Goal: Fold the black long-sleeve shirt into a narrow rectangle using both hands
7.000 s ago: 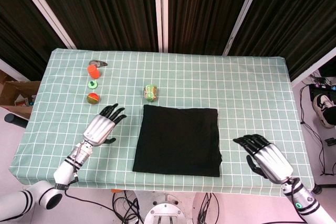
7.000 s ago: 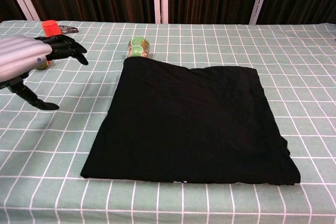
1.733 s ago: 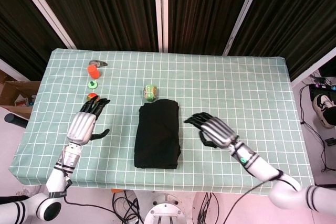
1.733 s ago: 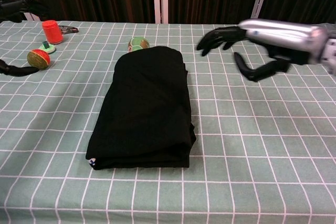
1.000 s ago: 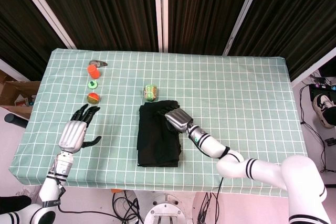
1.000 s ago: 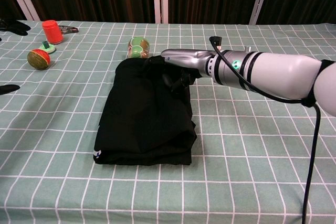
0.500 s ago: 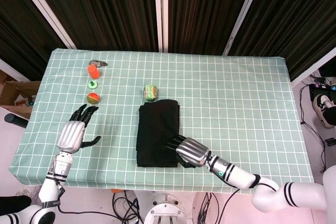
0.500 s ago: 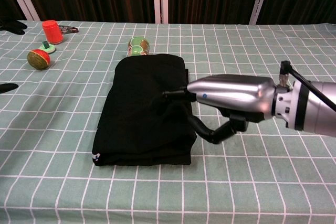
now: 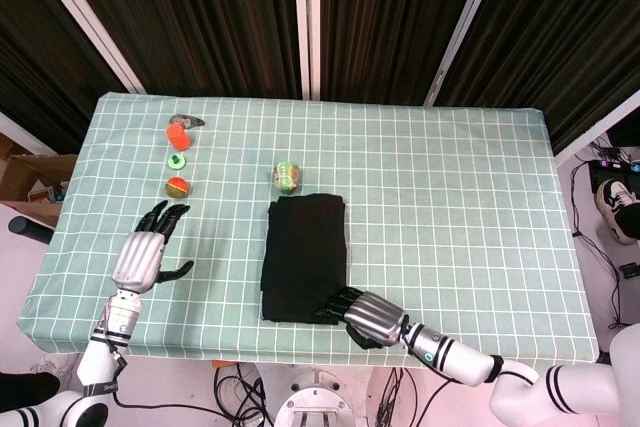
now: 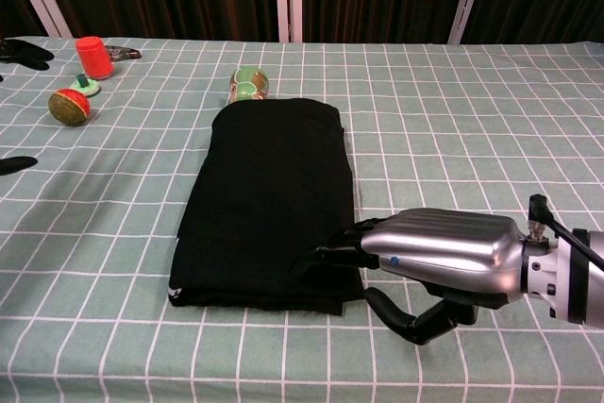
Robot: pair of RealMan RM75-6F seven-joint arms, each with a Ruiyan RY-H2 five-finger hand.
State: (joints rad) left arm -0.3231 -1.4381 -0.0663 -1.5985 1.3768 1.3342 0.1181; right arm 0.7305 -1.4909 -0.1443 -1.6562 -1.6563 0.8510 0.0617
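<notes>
The black long-sleeve shirt point(image 9: 304, 255) point(image 10: 272, 197) lies folded into a narrow upright rectangle in the middle of the checked table. My right hand point(image 9: 368, 315) point(image 10: 444, 255) lies flat at the shirt's near right corner, its dark fingertips point(image 10: 330, 254) resting on the cloth, holding nothing. My left hand point(image 9: 142, 254) hovers well to the left of the shirt with its fingers spread and nothing in them; the chest view shows only its fingertips point(image 10: 17, 164) at the left edge.
A green can point(image 9: 287, 177) point(image 10: 249, 84) sits just beyond the shirt's far edge. At the far left stand an orange cup point(image 9: 177, 135) point(image 10: 92, 56), a green ring point(image 9: 177, 160) and a red-green ball point(image 9: 178, 186) point(image 10: 70, 106). The table's near edge point(image 9: 330, 359) is close to my right hand.
My right hand has slid along the shirt's right side from the far end to its near right corner, and the cloth lies flatter. The left hand has moved up and away from the shirt.
</notes>
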